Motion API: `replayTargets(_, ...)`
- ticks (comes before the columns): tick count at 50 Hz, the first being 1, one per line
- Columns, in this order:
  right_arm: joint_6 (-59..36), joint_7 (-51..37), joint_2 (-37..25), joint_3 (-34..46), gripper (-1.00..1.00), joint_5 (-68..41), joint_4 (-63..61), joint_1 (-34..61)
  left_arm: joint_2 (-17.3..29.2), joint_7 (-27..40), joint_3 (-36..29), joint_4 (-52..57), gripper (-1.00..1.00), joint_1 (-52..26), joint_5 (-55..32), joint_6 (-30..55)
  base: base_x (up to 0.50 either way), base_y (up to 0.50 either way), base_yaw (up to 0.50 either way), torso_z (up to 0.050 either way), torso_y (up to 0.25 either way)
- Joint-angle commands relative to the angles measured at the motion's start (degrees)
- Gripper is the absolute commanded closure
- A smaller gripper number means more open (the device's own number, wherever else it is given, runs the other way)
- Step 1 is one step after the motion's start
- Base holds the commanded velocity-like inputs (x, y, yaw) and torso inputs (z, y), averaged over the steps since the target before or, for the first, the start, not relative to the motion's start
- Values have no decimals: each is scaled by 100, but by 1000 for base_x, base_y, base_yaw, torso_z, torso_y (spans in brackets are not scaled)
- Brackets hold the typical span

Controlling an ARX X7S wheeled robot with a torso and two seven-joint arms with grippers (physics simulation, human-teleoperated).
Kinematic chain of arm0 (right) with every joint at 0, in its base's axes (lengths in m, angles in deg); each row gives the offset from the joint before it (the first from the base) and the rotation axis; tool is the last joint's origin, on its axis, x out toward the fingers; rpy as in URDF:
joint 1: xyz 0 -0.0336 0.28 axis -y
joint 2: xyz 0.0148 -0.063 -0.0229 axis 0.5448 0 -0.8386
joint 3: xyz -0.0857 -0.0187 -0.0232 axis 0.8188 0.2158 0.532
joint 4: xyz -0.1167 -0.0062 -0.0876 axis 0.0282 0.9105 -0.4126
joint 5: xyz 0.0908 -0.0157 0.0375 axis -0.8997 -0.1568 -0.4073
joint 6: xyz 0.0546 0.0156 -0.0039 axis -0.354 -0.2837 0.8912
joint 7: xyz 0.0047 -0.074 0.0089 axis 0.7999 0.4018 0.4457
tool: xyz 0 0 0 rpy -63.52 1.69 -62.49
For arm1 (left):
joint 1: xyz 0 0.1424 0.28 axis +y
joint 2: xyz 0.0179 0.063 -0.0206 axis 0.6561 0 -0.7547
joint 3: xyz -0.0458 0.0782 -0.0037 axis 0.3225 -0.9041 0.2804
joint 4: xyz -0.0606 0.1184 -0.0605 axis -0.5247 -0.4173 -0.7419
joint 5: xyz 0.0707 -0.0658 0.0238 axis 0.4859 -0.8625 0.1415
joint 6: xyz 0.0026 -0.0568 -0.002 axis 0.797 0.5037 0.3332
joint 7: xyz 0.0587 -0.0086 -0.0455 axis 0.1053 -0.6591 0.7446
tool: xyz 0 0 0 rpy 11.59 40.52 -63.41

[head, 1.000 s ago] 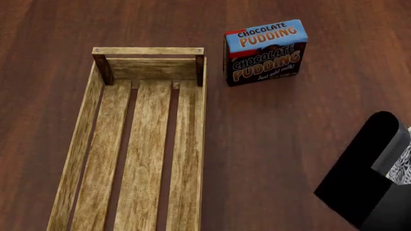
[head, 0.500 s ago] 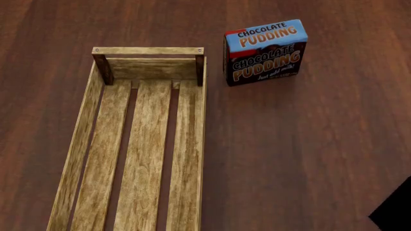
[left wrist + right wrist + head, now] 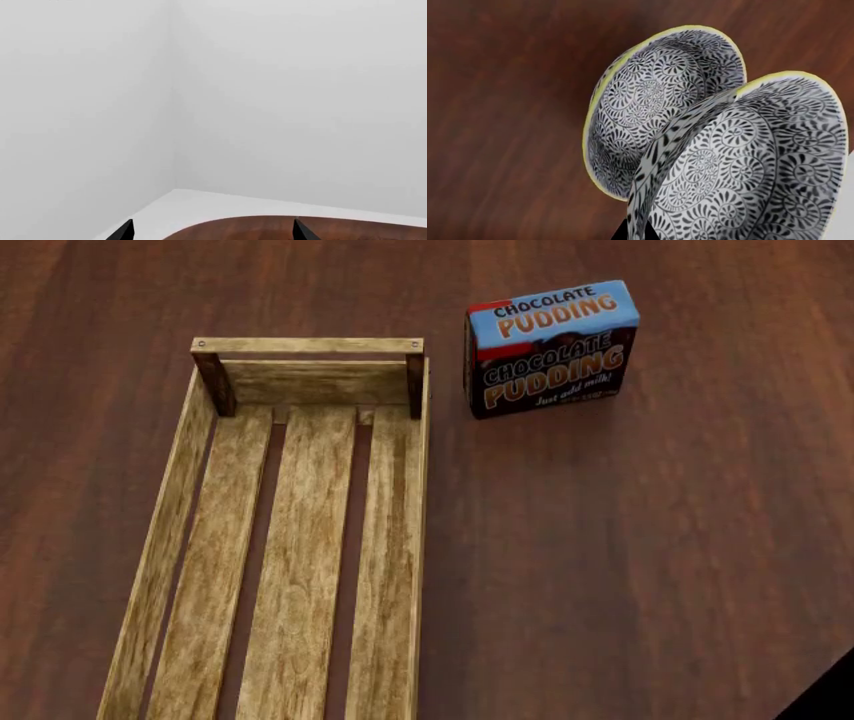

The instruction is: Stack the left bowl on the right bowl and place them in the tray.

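Observation:
The tray, a long light-wood crate, lies empty at the left of the head view. Neither bowl shows there. In the right wrist view two black-and-white patterned bowls with yellow rims show against the dark table. My right gripper is shut on the rim of the nearer bowl, one black finger on each side of the rim. The farther bowl sits behind it, partly covered; I cannot tell whether they touch. My left gripper is open, holding nothing, and faces a white wall past the table edge.
A blue-and-brown chocolate pudding box stands upright to the right of the tray's far end. Only a black corner of my right arm shows at the head view's bottom right. Dark wood table lies between the tray and that arm.
My right arm, with a sliver of patterned bowl showing beside it one second ago, has drawn back toward the bottom right of the head view and is almost out of it. Tray and box have not moved.

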Motion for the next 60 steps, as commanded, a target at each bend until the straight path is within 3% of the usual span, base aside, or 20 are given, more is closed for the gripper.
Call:
replayTargets(1, 169, 560, 77, -159, 100, 902, 158, -498, 0, -87, 153, 0, -100, -128, -245, 164, 0, 0, 0, 0, 0)
replayTargets(41, 911, 1571, 474, -159, 100, 2180, 694, -1425, 0, -188, 402, 0, -100, -277, -599, 445, 0, 0, 0, 0, 0)
replayTargets(50, 916, 1689, 316, -171, 100, 2384, 613, -1386, 0, -178, 382, 0, -100, -235, -557, 425, 0, 0, 0, 0, 0)
replayTargets(51, 890, 1655, 312, -173, -100, 2362, 602, -1356, 0, -181, 383, 0, -100, -233, -555, 425, 0, 0, 0, 0, 0)
replayTargets(60, 743, 1426, 271, -201, -100, 2125, 526, -1150, 0, -129, 243, 0, -100, -73, -321, 253, 0, 0, 0, 0, 0)
